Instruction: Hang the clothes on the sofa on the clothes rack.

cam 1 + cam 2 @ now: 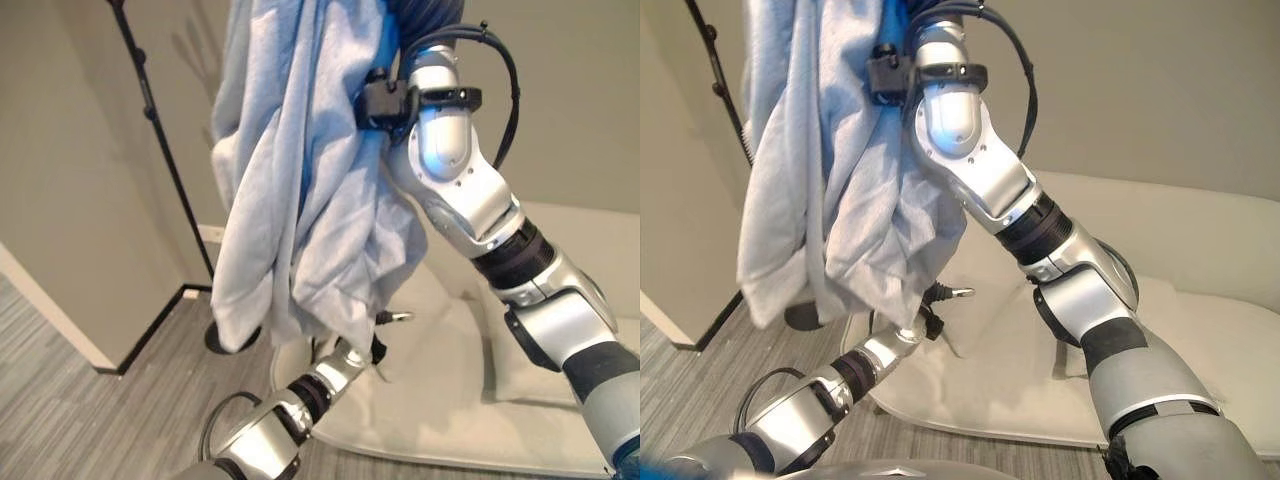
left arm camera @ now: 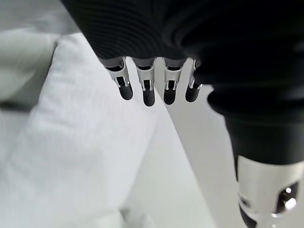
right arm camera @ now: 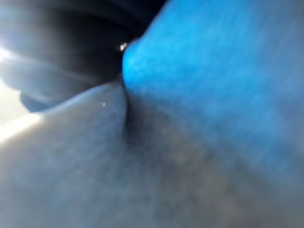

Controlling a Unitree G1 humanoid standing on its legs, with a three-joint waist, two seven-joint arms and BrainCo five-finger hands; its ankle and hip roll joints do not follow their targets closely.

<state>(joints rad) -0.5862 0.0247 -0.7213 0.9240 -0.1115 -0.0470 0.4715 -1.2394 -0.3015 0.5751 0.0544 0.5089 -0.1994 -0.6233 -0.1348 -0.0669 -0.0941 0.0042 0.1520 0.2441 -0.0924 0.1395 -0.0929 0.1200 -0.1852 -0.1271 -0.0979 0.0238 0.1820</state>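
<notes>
Left eye view: pale blue garment (image 1: 300, 200) hanging high beside clothes rack (image 1: 160, 130), right arm raising it toward rack; right hand's grip hidden, cannot tell. Left hand (image 2: 156, 85), fingers straight, idling low over sofa (image 1: 560, 400).

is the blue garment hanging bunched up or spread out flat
Bunched: the garment hangs in long folds beside the right arm, above the sofa.

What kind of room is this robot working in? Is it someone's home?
Probably a living room or a mock-up of one: a pale sofa with cushions, a black clothes rack in the corner, grey plank floor. A light blue garment hangs lifted before the rack.
</notes>
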